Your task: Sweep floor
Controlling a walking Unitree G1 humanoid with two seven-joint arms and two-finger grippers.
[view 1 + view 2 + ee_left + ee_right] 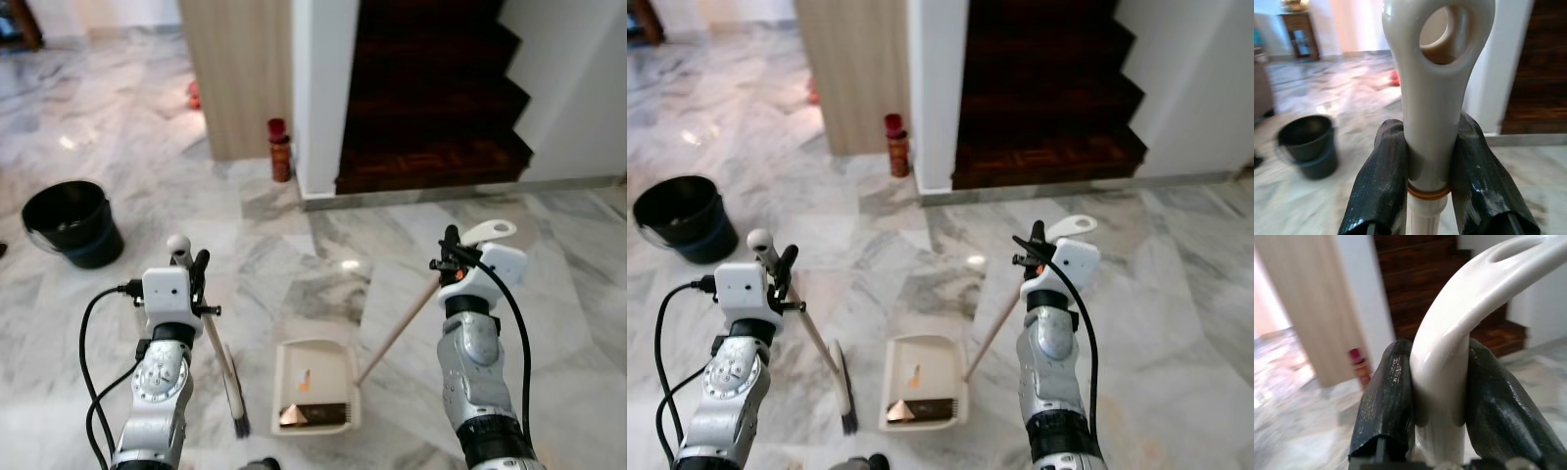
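Observation:
My left gripper [194, 264] is shut on the cream handle of a small broom [217, 352], whose dark bristles [239, 424] rest on the marble floor left of the dustpan. In the left wrist view both black fingers [1382, 181] clamp the broom handle [1432, 98] just below its hanging loop. My right gripper [453, 250] is shut on the white top grip of the dustpan handle [400, 328], which slants down to the cream dustpan [313, 387]. Brownish debris [299, 414] lies in the pan's front. In the right wrist view the fingers [1386, 401] pinch the curved grip [1459, 318].
A black bucket [73, 223] stands on the floor at the left. A red canister [280, 149] sits by the wooden panel and white wall corner. Dark wooden stairs [431, 98] rise ahead. Open marble floor [568, 294] lies to the right.

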